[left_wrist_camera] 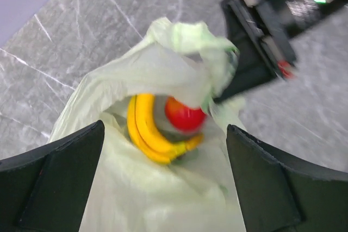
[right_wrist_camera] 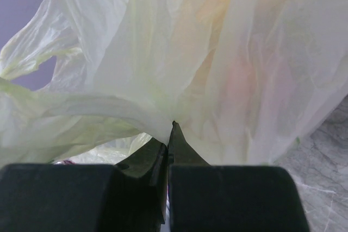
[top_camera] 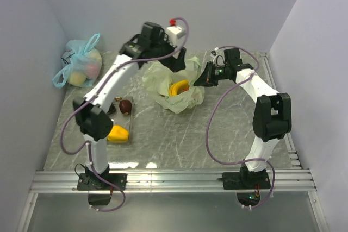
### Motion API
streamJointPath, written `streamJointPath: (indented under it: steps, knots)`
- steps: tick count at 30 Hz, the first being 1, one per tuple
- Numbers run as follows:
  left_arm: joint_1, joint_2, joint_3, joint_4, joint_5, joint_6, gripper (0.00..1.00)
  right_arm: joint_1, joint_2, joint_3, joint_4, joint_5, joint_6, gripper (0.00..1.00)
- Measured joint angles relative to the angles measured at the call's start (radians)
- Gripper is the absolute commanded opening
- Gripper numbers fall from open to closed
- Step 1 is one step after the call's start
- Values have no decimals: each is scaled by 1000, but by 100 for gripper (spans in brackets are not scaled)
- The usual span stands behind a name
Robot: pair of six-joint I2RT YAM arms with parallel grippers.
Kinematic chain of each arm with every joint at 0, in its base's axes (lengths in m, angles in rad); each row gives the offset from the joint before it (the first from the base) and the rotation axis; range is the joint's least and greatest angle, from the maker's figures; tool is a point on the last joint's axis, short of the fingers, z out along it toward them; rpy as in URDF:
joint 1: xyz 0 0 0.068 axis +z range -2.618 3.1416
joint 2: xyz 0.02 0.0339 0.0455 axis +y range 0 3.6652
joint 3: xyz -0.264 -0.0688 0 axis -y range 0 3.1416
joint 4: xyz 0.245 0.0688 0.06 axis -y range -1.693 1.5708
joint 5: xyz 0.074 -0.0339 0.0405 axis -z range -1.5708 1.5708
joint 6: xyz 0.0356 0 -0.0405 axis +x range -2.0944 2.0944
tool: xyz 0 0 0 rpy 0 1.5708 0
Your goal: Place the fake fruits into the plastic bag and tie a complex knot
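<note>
Plastic bag [top_camera: 179,99] sat frame centre, banana bunch [left_wrist_camera: 147,129] + apple [left_wrist_camera: 184,113] inside. R gripper [right_wrist_camera: 167,134] clamped its rim; L gripper [left_wrist_camera: 164,129] hung over mouth, jaws apart. Yellow lumpy fruit [top_camera: 118,133] lay lower left in tray [top_camera: 124,120], nearer L arm.

The plastic bag [left_wrist_camera: 152,69] partly hides the blurred red apple [left_wrist_camera: 184,115].

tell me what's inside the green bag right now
A banana bunch and a red apple show through the mouth of the green bag. Its folds cover anything deeper inside.
</note>
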Motion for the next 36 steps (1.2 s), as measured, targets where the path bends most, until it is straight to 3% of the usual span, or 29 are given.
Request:
streamJointPath:
  steps: [3,7,10,13,21,24,29,36]
  knots:
    - [83,-115,-58,-38,108,-14,99,0,0,0,-8,3,-13,0]
    - [334,-279,-132,-137,250,-2,99,0,0,0,-25,12,-34,0]
    - [517,-363,-179,-268,276,116,99,0,0,4,-43,18,-53,0]
    - [582,-437,-292,-414,278,291,98,0,0,8,-63,20,-75,0]
    - [584,-653,-794,-613,158,666,99,-5,11,17,-107,23,-117,0]
    - [554,-663,-854,-617,121,725,99,-5,14,17,-111,23,-120,0]
    - [484,-612,-901,-562,82,785,92,-5,14,15,-111,29,-122,0]
    - [418,-585,-1030,-504,8,891,93,-7,14,15,-119,48,-144,0]
